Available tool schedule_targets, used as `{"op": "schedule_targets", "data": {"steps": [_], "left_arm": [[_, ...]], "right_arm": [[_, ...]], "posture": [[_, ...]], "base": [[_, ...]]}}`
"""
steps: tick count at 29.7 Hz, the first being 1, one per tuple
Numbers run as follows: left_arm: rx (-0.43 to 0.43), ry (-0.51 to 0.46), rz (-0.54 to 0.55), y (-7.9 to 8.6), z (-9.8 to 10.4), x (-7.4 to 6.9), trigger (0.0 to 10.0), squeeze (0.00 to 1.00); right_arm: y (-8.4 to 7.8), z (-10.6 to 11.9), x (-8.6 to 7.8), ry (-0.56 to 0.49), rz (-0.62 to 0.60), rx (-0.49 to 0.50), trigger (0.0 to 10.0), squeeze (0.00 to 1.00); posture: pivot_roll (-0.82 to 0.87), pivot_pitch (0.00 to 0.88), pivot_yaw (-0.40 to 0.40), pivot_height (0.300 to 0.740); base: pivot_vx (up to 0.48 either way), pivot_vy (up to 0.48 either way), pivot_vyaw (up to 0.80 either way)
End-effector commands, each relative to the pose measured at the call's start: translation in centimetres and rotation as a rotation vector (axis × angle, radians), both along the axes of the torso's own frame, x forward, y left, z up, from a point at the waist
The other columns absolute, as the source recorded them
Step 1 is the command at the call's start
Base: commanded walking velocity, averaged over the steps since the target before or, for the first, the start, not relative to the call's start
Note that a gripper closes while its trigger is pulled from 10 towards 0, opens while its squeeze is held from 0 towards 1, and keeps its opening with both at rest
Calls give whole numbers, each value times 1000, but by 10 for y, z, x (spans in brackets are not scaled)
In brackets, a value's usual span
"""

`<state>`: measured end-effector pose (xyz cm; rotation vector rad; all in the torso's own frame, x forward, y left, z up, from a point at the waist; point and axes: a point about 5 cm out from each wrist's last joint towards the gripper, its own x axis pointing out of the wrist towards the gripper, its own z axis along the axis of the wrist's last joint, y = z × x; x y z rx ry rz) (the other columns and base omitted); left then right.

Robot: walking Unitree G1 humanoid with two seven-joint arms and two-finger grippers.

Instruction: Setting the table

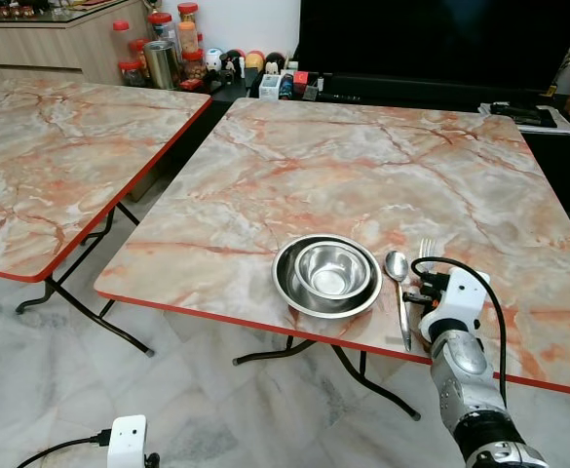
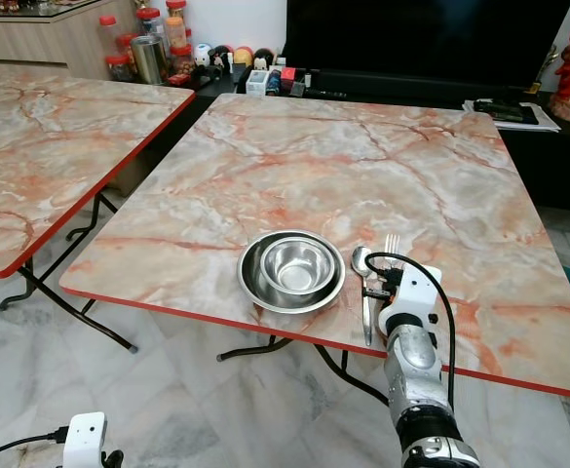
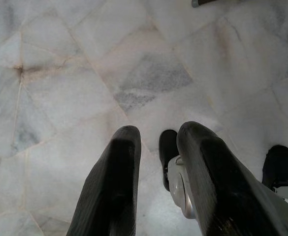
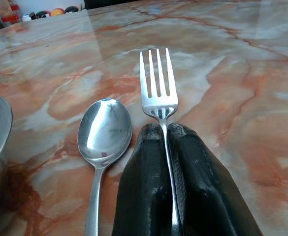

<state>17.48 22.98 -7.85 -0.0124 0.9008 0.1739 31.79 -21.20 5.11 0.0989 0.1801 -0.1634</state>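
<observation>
Near the front edge of the marble-patterned table [image 1: 362, 166], a steel bowl [image 1: 331, 268] sits inside a steel plate [image 1: 289, 292]. Just right of the plate lies a spoon [image 1: 398, 268], handle toward the table edge. My right gripper [image 4: 163, 129] is shut on the handle of a fork [image 4: 157, 93], low over the table. The fork runs parallel to the spoon [image 4: 104, 130] on its right, tines [image 1: 429, 249] pointing to the far side. My left gripper [image 3: 158, 135] hangs idle over the floor, with a gap between its fingers and nothing in it.
A second marble table [image 1: 51, 146] stands to the left, with a narrow gap of floor between the two. Jars [image 1: 172, 44] and small items line a low cabinet at the back, beside a dark TV [image 1: 440, 39]. The floor [image 1: 197, 409] is pale marble tile.
</observation>
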Motion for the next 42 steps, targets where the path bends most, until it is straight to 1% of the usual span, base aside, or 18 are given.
{"op": "schedule_targets", "data": {"steps": [1, 14, 21, 24, 30, 42], "left_arm": [[10, 0, -1, 3, 0, -2, 10000, 0], [12, 3, -4, 4, 1, 0, 10000, 0], [12, 2, -6, 5, 1, 1, 10000, 0], [11, 1, -7, 5, 1, 1, 10000, 0], [8, 9, -5, 4, 0, -3, 10000, 0], [9, 14, -3, 4, -1, -5, 10000, 0]], "right_arm": [[-2, -1, 1, 11, -5, -5, 10000, 0], [-10, -10, -6, 47, -33, -31, 10000, 0], [-12, -13, -9, 59, -34, -38, 10000, 0], [-11, -16, -10, 71, -29, -42, 10000, 0], [-4, -25, -16, 99, -5, -43, 10000, 0], [0, -35, -22, 141, 12, -38, 10000, 0]], "posture": [[34, 0, -6, 736], [36, 0, 0, 736], [37, 0, -2, 736], [38, 0, -4, 736], [40, 0, -11, 736], [48, 0, -19, 736]], "base": [[0, 0, 0], [0, 0, 0], [0, 0, 0], [0, 0, 0], [0, 0, 0], [0, 0, 0]]}}
